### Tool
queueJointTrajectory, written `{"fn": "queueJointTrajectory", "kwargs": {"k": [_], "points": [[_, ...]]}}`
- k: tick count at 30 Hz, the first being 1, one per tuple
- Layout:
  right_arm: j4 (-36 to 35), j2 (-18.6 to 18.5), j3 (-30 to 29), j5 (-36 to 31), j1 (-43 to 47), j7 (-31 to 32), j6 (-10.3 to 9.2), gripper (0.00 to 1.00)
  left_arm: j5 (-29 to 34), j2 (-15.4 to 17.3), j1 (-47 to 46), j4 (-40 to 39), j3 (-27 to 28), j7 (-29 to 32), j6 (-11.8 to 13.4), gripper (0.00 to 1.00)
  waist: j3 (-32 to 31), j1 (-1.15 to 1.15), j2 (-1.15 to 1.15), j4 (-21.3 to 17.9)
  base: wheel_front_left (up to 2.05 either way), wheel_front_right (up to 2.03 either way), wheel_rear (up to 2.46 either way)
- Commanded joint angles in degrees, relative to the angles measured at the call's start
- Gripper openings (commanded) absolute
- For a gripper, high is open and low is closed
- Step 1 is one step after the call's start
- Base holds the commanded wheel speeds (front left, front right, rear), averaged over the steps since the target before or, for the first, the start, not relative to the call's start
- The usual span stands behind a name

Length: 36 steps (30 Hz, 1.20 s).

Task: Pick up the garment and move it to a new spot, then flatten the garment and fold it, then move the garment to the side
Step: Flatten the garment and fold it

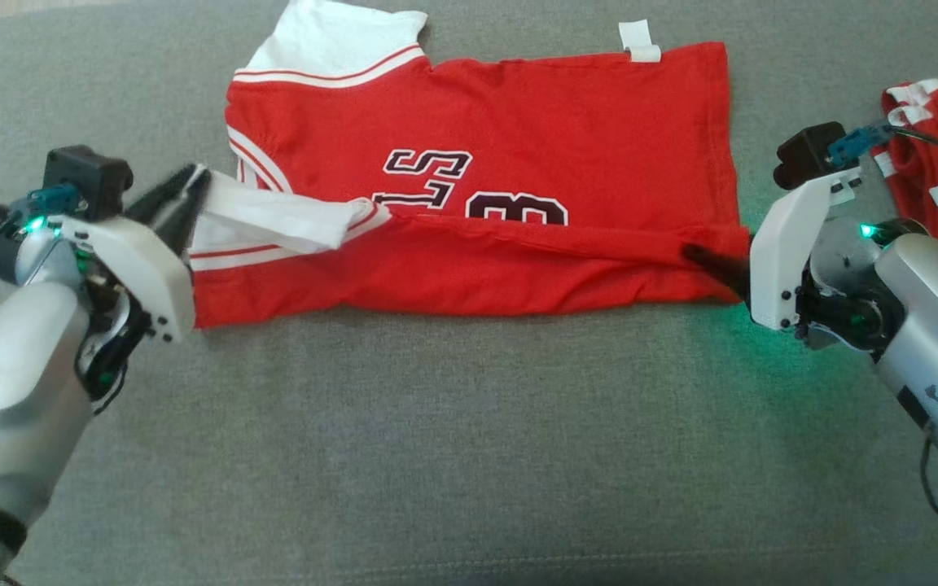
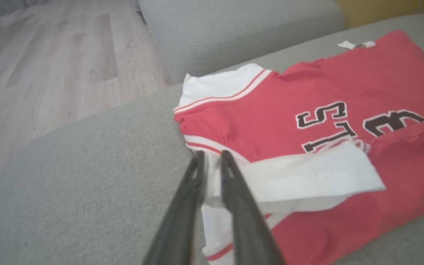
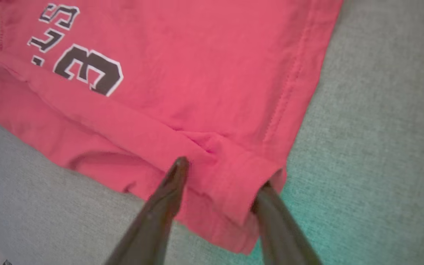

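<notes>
both ends of the red jersey [image 1: 518,122] covered: left gripper [image 2: 212,156] is just opening at the white sleeve [image 2: 307,173], right gripper [image 3: 223,173] stands parted astride the hem corner [image 3: 248,176], unclamped.

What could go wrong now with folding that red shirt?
The left pincer is just opening at the white sleeve; pulling away before letting go could unfold the red shirt. The right pincer stands open astride the hem corner; a finger might snag it on backing out. Another red garment lies beside the right arm and could get swept.

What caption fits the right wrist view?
Right claw open at the red jersey's folded hem corner, on grey cushion.
</notes>
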Motion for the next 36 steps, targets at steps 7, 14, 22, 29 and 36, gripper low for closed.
{"fn": "queueJointTrajectory", "kwargs": {"k": [7,14,22,29,36], "points": [[1.0,1.2,-2.5,-1.3,-1.6,-9.1,-0.05,1.00,-0.8,-1.2,-4.3,3.6,3.9,-5.4,3.2,1.00,-2.9,0.00,0.00,-0.1,0.00,0.00,0.00],[0.4,2.3,-6.8,-2.8,1.7,-26.3,-0.05,1.00,-4.7,-4.0,0.1,-1.1,14.1,-8.3,8.5,1.00,-7.6,0.00,0.00,0.0,0.00,0.00,0.00],[2.0,4.8,-13.3,-8.7,8.2,-43.4,-0.05,1.00,0.1,-10.4,15.9,-19.4,31.7,-8.4,13.6,1.00,-10.9,0.00,0.00,0.4,0.00,0.00,0.00],[1.6,10.8,-23.8,-19.0,17.4,-46.6,-0.05,1.00,7.3,-18.8,29.8,-27.3,39.3,-8.4,12.5,1.00,-12.7,0.00,0.00,0.1,0.00,0.00,0.00],[-5.1,18.4,-36.3,-31.3,26.6,-46.6,-0.05,1.00,14.3,-22.3,35.5,-26.7,41.1,-8.4,10.3,1.00,-12.7,0.00,0.00,-1.0,0.00,0.00,0.00]]}}
